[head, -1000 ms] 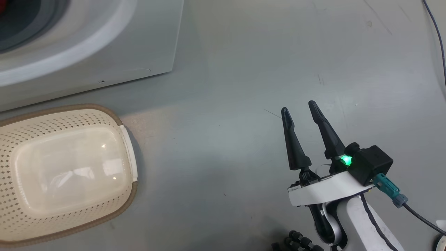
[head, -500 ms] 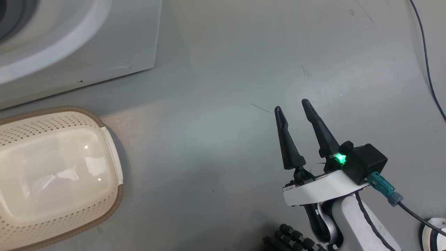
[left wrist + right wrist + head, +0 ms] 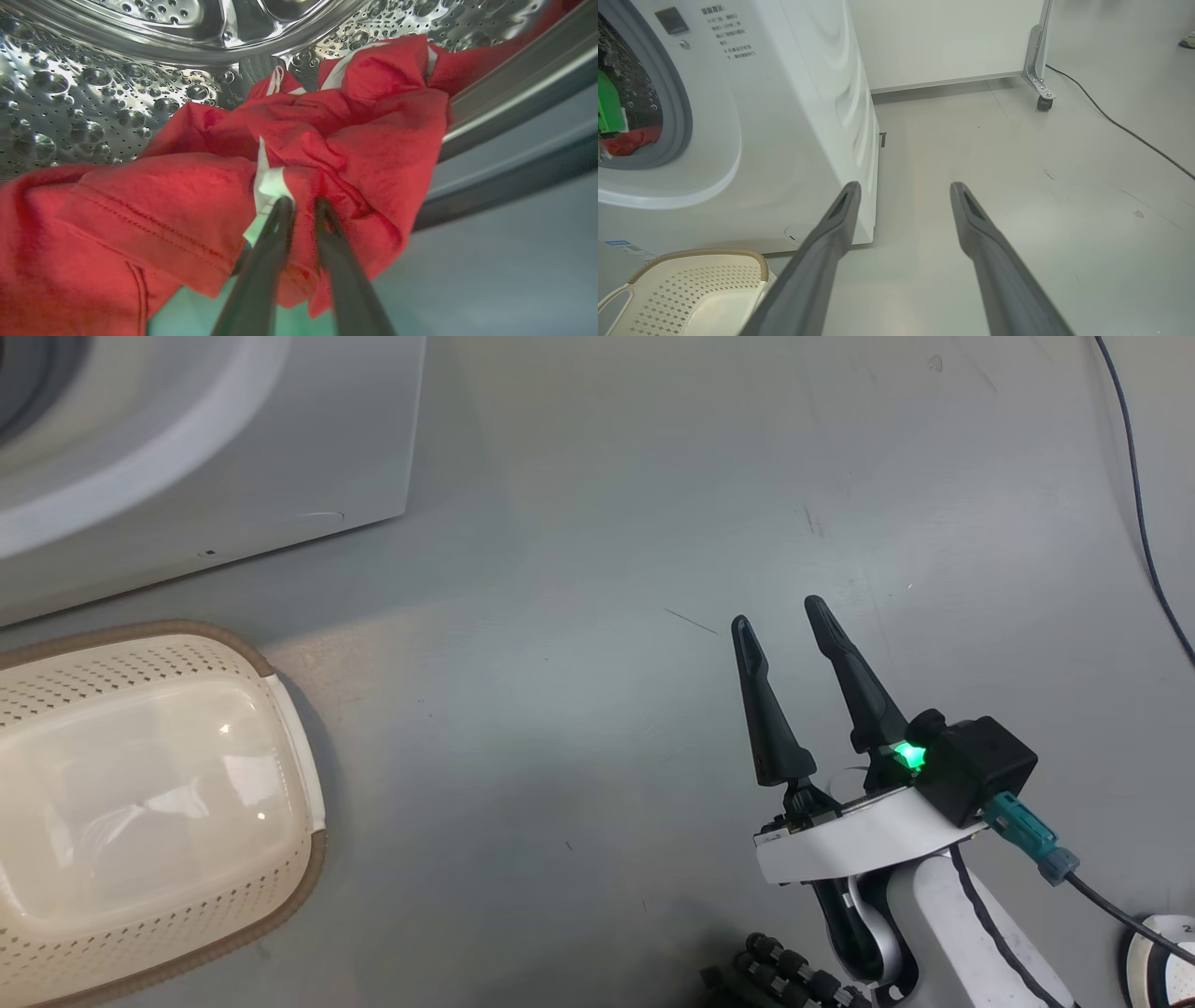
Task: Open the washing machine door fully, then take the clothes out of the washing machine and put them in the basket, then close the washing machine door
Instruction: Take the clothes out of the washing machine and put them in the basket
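Note:
In the left wrist view my left gripper [image 3: 302, 201] is inside the shiny dimpled drum [image 3: 93, 93], shut on a fold of the red clothes [image 3: 373, 140] beside a white strip. The clothes lie heaped on the drum floor. The white washing machine [image 3: 233, 457] stands at the upper left, its round opening [image 3: 668, 116] uncovered, with red clothes [image 3: 633, 140] showing inside. The washing machine door is out of view. The cream basket [image 3: 313, 868] sits on the floor in front of the machine, nothing in it. My right gripper [image 3: 777, 611] hovers open over bare floor to the basket's right.
A dark cable [image 3: 1134, 476] runs along the floor at the far right. A white partition on a castor [image 3: 1043, 100] stands behind the machine. A black ridged hose [image 3: 784, 980] and a white round part [image 3: 1162, 961] lie by the bottom edge.
The head camera has turned, so the basket and the machine sit further left in the picture. My right gripper keeps the same open pose.

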Tool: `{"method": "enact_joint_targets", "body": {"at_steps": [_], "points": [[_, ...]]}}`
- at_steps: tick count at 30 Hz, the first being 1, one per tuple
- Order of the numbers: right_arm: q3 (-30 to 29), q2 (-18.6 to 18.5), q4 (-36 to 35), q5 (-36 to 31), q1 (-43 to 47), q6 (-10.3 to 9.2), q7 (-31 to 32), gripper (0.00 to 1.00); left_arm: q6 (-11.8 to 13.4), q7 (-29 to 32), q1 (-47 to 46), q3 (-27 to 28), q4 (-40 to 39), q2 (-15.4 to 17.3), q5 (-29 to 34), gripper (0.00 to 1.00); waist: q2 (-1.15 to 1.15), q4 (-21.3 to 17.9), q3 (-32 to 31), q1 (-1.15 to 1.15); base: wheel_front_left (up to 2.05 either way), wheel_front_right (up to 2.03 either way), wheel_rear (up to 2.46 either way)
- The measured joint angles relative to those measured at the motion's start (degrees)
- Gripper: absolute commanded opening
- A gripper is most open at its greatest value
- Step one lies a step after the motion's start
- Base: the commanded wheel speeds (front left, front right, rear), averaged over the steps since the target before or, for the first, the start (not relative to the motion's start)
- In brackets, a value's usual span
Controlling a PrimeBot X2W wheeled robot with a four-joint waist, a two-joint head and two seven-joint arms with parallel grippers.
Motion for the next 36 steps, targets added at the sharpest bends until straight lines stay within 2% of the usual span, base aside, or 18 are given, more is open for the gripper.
{"method": "enact_joint_targets", "body": {"at_steps": [7, 15, 26, 30, 36], "points": [[-0.46, -0.01, 0.12, 0.00, -0.78, -0.52, 0.00, 1.00, -0.86, -2.00, -0.30, -0.74, 1.70, -1.08, 0.00, 0.00, 0.00, 0.89, -0.51, 0.00, 0.00, 0.00, 0.00], [-1.08, -0.01, 0.49, 0.03, -2.06, -0.53, -0.01, 1.00, -1.86, -6.90, -0.05, -0.66, 4.03, -1.93, -0.57, 0.00, 0.00, 1.92, -3.09, 0.00, 0.00, 0.00, 0.00], [-4.44, -0.04, 2.56, -0.58, -1.87, -0.93, -0.01, 1.00, -3.10, -14.21, 5.30, -1.36, 5.78, -7.00, -2.46, 0.00, 0.00, 4.77, -8.28, 0.00, 0.00, 0.00, 0.00], [-6.16, -0.05, 3.44, -1.22, -1.61, -0.89, -0.19, 1.00, -3.35, -16.94, 8.30, -2.57, 6.44, -9.54, -4.13, 0.00, 0.00, 6.86, -10.77, 0.00, 0.00, 0.00, 0.00], [-7.38, -0.05, 4.57, -1.97, -0.32, -0.30, -0.21, 1.00, -3.42, -20.83, 11.15, -4.21, 6.11, -11.50, -4.48, 0.00, 0.00, 9.74, -13.87, 0.00, 0.00, 0.00, 0.00]]}}
